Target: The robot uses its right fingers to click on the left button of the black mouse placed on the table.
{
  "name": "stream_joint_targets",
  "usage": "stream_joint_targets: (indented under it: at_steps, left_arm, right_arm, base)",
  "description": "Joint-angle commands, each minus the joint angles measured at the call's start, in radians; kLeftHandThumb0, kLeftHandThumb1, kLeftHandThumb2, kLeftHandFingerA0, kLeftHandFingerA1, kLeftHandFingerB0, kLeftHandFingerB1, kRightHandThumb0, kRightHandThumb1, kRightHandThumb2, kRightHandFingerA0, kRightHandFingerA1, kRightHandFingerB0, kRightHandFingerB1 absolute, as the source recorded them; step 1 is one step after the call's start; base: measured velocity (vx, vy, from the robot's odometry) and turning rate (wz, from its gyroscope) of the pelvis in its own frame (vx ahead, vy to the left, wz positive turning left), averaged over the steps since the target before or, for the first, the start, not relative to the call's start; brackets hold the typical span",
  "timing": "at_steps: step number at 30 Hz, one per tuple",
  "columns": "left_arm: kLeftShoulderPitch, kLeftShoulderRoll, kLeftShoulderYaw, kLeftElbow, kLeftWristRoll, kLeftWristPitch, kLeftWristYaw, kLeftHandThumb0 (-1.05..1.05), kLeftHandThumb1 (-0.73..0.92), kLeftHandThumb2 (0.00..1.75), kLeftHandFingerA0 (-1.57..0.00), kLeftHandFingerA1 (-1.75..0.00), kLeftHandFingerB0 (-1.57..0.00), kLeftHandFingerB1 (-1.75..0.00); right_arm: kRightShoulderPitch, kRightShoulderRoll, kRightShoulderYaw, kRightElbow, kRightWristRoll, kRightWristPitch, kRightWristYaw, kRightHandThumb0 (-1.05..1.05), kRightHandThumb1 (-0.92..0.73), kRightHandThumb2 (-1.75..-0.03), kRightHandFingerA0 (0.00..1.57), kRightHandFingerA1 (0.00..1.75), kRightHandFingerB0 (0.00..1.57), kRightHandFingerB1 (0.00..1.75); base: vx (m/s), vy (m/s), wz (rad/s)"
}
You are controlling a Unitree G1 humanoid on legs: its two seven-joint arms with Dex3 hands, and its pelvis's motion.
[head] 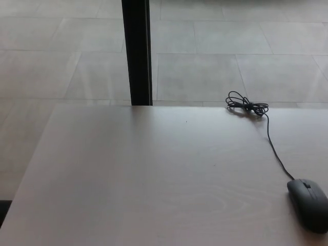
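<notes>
Neither robot hand appears in the head view, so the state of the fingers, whether apart, together or clamped on anything, cannot be told. No relation between fingers and the task's thing can be stated, as no part of either arm is visible.

Nearest item: the black mouse (309, 204) lies on the bench (154, 179) at the near right, close to the right picture edge and partly cut off by it. It rests flat on the surface, its front end turned toward the far side of the bench and angled slightly to the left. A scroll wheel shows as a small dark notch near the front. Nothing touches the mouse apart from its own lead.

Mid-distance: the mouse cable (274, 148) runs from the front of the mouse away across the bench, curving toward the far right portion of the top.

Far edge: the cable ends in a loose coiled bundle (246, 105) lying on the bench just at its far edge, well apart from the mouse.

The bench top is pale, with faint wood grain, and otherwise bare in the visible area.

Beyond the bench: a black upright post (137, 51) stands behind the far edge, left of centre. Behind it lies a floor of large grey tiles (230, 51).
</notes>
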Motion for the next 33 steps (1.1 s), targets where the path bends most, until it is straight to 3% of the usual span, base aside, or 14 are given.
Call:
stream_joint_targets:
  at_steps: [1,3,4,9,10,13,15,21,22,24,26,31,32,33]
  left_arm:
    - [-0.034,0.051,0.141,0.063,-0.154,-0.025,0.012,-0.81,0.92,0.68,-0.79,-0.59,-0.56,-0.49]
    - [-0.036,0.049,0.147,0.07,-0.143,-0.033,0.019,-0.8,0.92,0.68,-0.8,-0.59,-0.57,-0.49]
    - [-0.037,0.051,0.149,0.075,-0.141,-0.032,0.008,-0.82,0.92,0.71,-0.68,-0.54,-0.55,-0.49]
    - [-0.031,0.057,0.141,0.088,-0.14,-0.036,-0.023,-0.83,0.92,0.72,-0.68,-0.55,-0.53,-0.49]
    - [-0.03,0.058,0.142,0.09,-0.144,-0.036,-0.024,-0.88,0.78,0.87,-0.68,-0.6,-0.5,-0.53]
    - [-0.032,0.06,0.144,0.096,-0.156,-0.031,-0.016,-0.82,0.92,0.69,-0.72,-0.57,-0.58,-0.5]
    - [-0.033,0.061,0.142,0.105,-0.16,-0.032,-0.018,-0.88,0.78,0.88,-0.69,-0.61,-0.53,-0.53]
    - [-0.029,0.06,0.134,0.101,-0.173,-0.04,-0.045,-0.85,0.92,0.71,-0.67,-0.56,-0.55,-0.49]
    - [-0.03,0.06,0.134,0.102,-0.174,-0.041,-0.043,-0.84,0.92,0.71,-0.67,-0.56,-0.54,-0.5]
    - [-0.034,0.059,0.131,0.103,-0.178,-0.036,-0.032,-0.89,0.77,0.88,-0.68,-0.62,-0.54,-0.55]
    - [-0.036,0.058,0.129,0.103,-0.18,-0.037,-0.029,-0.88,0.77,0.88,-0.67,-0.62,-0.53,-0.54]
    - [-0.037,0.059,0.137,0.107,-0.194,-0.035,-0.05,-0.83,0.92,0.7,-0.67,-0.57,-0.53,-0.5]
    - [-0.037,0.058,0.136,0.106,-0.194,-0.036,-0.051,-0.82,0.92,0.71,-0.66,-0.56,-0.53,-0.49]
    - [-0.037,0.059,0.135,0.106,-0.193,-0.036,-0.053,-0.82,0.92,0.72,-0.64,-0.56,-0.52,-0.5]
  right_arm:
    - [-0.027,-0.053,-0.103,0.048,0.114,-0.094,0.022,-0.69,-0.83,-0.65,0.64,0.5,0.29,0.35]
    - [-0.033,-0.058,-0.117,0.066,0.111,-0.095,0.002,-0.69,-0.81,-0.64,0.59,0.47,0.33,0.36]
    - [-0.034,-0.065,-0.119,0.078,0.103,-0.104,-0.01,-0.72,-0.66,-0.99,0.56,0.61,0.3,0.5]
    - [-0.039,-0.102,-0.134,0.116,0.102,-0.113,-0.042,-0.71,-0.68,-1.01,0.52,0.59,0.3,0.5]
    - [-0.054,-0.114,-0.144,0.121,0.108,-0.087,-0.065,-0.7,-0.86,-0.65,0.64,0.49,0.42,0.4]
    - [-0.084,-0.135,-0.203,0.11,0.165,-0.01,-0.069,-0.67,-0.87,-0.66,0.51,0.52,0.25,0.35]
    - [-0.142,-0.175,-0.238,0.127,0.185,0.047,-0.11,-0.67,-0.84,-0.65,0.72,0.75,0.23,0.34]
    - [-0.249,-0.242,-0.245,0.135,0.189,0.097,-0.142,-0.68,-0.86,-0.66,0.6,0.52,0.21,0.33]
    - [-0.27,-0.245,-0.255,0.104,0.206,0.111,-0.136,-0.68,-0.86,-0.66,0.55,0.51,0.24,0.35]
    - [-0.313,-0.246,-0.267,0.0,0.233,0.151,-0.141,-0.65,-0.84,-0.65,0.94,0.8,0.35,0.4]
    - [-0.343,-0.253,-0.246,-0.101,0.227,0.176,-0.122,-0.65,-0.86,-0.66,0.69,0.56,0.35,0.37]
    - [-0.388,-0.198,-0.12,-0.438,0.155,0.231,-0.145,-0.72,-0.78,-0.64,0.64,0.47,0.46,0.37]
    - [-0.381,-0.19,-0.079,-0.498,0.119,0.225,-0.147,-0.73,-0.63,-0.98,0.58,0.59,0.39,0.5]
    - [-0.37,-0.186,-0.035,-0.546,0.08,0.201,-0.141,-0.73,-0.62,-0.98,0.63,0.6,0.36,0.5]
  base:
    - [0.0,0.0,0.0]
    - [0.0,0.0,0.0]
    - [0.0,0.0,0.0]
    - [0.0,0.0,0.0]
    - [0.0,0.0,0.0]
    - [0.0,0.0,0.0]
    - [0.0,0.0,0.0]
    - [0.0,0.0,0.0]
    - [0.0,0.0,0.0]
    - [0.0,0.0,0.0]
    - [0.0,0.0,0.0]
    - [0.0,0.0,0.0]
    - [0.0,0.0,0.0]
    - [0.0,0.0,0.0]
